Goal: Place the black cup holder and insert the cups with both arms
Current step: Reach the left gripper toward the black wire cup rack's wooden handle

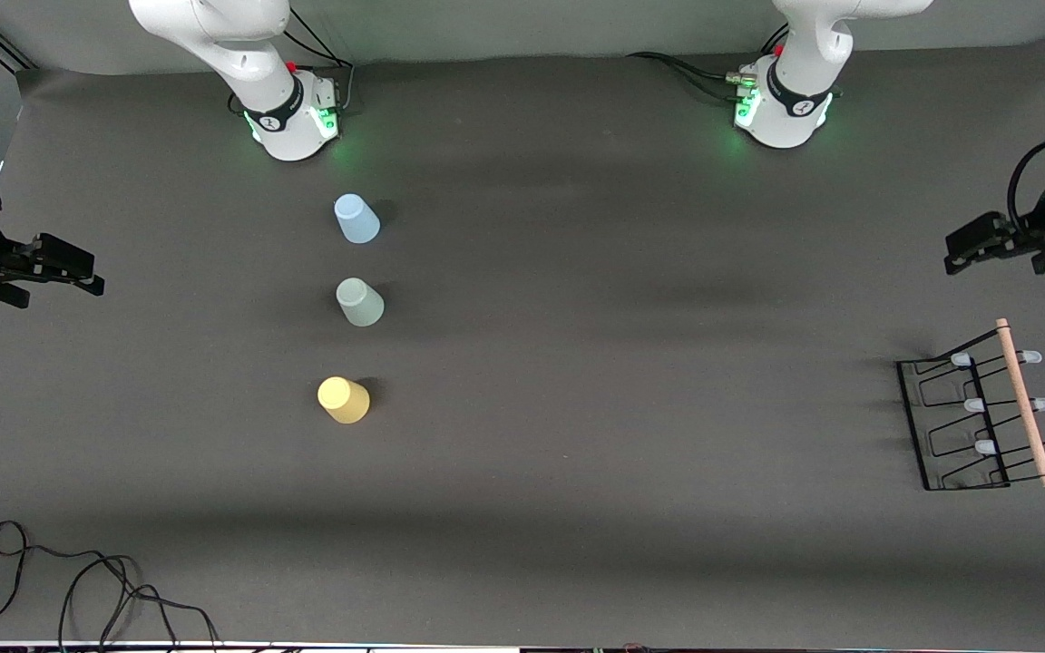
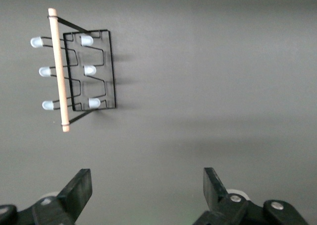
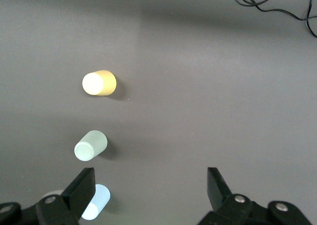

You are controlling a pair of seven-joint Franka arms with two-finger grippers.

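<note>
The black cup holder [image 1: 958, 426], with its pale wooden rod [image 1: 1023, 402] and blue-grey pegs, stands on the mat at the left arm's end of the table. It also shows in the left wrist view [image 2: 94, 71]. My left gripper [image 1: 971, 249] is open and empty, hovering over bare mat beside the holder [image 2: 147, 185]. Three cups stand mouth down in a row toward the right arm's end: light blue [image 1: 356, 219], pale green [image 1: 360, 302], yellow [image 1: 344, 400]. My right gripper [image 1: 69, 272] is open and empty over bare mat [image 3: 150, 185], apart from the yellow [image 3: 99, 83], green [image 3: 90, 145] and blue [image 3: 96, 201] cups.
Both arm bases, the right [image 1: 296, 118] and the left [image 1: 781, 113], stand along the edge farthest from the front camera. Loose black cables [image 1: 78, 580] lie near the table's front edge toward the right arm's end and show in the right wrist view [image 3: 277, 4]. A wide stretch of dark mat separates cups and holder.
</note>
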